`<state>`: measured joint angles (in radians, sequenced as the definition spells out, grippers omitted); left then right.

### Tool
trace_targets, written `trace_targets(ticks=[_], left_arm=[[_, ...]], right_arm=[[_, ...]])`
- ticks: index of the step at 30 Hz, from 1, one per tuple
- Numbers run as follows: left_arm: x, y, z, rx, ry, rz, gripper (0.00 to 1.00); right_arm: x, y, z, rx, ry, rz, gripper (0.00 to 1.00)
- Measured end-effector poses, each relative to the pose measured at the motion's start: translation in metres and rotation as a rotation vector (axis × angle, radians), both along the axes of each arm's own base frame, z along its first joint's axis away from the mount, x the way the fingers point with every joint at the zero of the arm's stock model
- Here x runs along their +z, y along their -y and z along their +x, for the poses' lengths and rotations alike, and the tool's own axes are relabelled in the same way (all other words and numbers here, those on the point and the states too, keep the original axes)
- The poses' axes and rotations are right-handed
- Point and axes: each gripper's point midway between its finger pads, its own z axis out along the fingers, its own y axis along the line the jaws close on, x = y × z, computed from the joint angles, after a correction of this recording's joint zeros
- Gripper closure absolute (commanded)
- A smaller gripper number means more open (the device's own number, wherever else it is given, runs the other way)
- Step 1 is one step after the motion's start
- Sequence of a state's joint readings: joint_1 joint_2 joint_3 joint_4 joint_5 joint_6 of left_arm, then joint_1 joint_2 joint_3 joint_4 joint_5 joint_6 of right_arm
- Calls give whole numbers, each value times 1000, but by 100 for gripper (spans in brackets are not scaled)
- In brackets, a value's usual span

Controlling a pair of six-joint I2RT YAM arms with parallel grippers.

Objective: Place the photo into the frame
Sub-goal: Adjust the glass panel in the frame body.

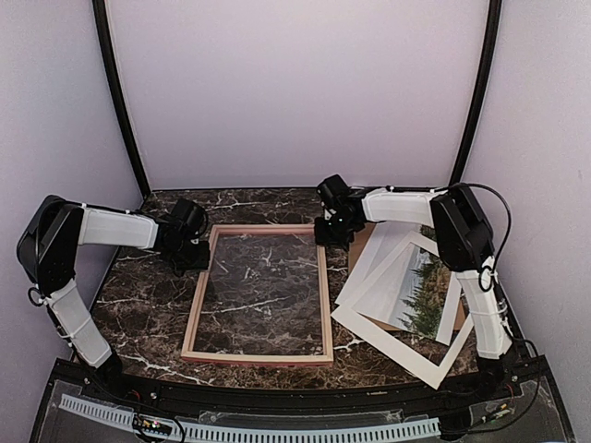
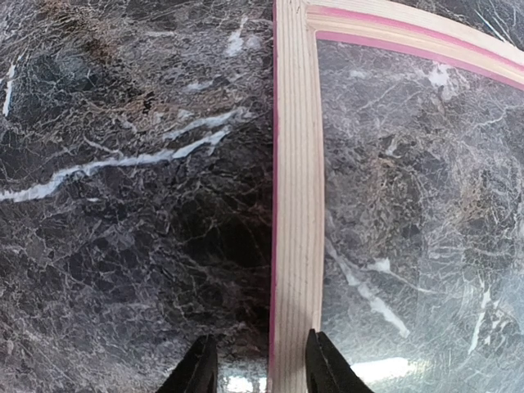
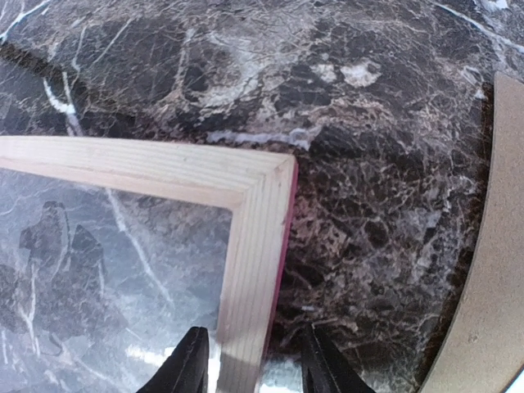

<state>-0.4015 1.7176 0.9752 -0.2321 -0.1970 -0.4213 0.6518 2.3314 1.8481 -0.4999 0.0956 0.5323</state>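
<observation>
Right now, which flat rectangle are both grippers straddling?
The wooden frame, tan back up; the white mat, photo and cardboard lie apart at right.

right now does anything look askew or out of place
The frame lies flat, back up, nothing odd. To its right, the photo, mat and cardboard sit in a skewed, fanned pile, each at a different angle. No damage shows.

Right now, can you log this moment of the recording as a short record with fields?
frame: tan back up, flat on the table
photo: right of the frame, partly under the white mat
left end effector: open, astride the frame's left rail
right end effector: open, astride its right rail, far corner
photo in frame: no
</observation>
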Motion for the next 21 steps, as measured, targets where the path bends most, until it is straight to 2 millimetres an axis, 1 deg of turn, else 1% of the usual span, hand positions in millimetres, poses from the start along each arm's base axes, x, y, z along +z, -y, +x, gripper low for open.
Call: trace_targets(ticks=[2,3,5,8,10,13,15,18,20,21], left_arm=[[0,-1,0,0,2,7,62],[0,-1,0,-1,2,8,63],[0,-3,1,-1,2,12,63],[1,-9,3,10,6,24,63],[1,-15,4,22,8,35,63],[1,-26,7,46,13,52,63],[1,-33,9,64,14,60,63],[2,-47,12,94,15,71,59],[2,-53,13,105,15,75,48],[2,-56,14,113,15,75,45]], right_arm=[[6,1,-7,13,-11,26,59],[13,2,-10,22,-15,48,59],[30,3,-15,35,-12,96,59],[61,9,-17,43,16,168,59],[81,19,-18,35,44,197,58],[97,40,-21,5,68,196,58],[99,58,-25,-24,71,179,58],[87,92,-34,-80,51,133,58],[72,116,-48,-115,13,96,57],[65,127,-54,-133,-6,77,57]])
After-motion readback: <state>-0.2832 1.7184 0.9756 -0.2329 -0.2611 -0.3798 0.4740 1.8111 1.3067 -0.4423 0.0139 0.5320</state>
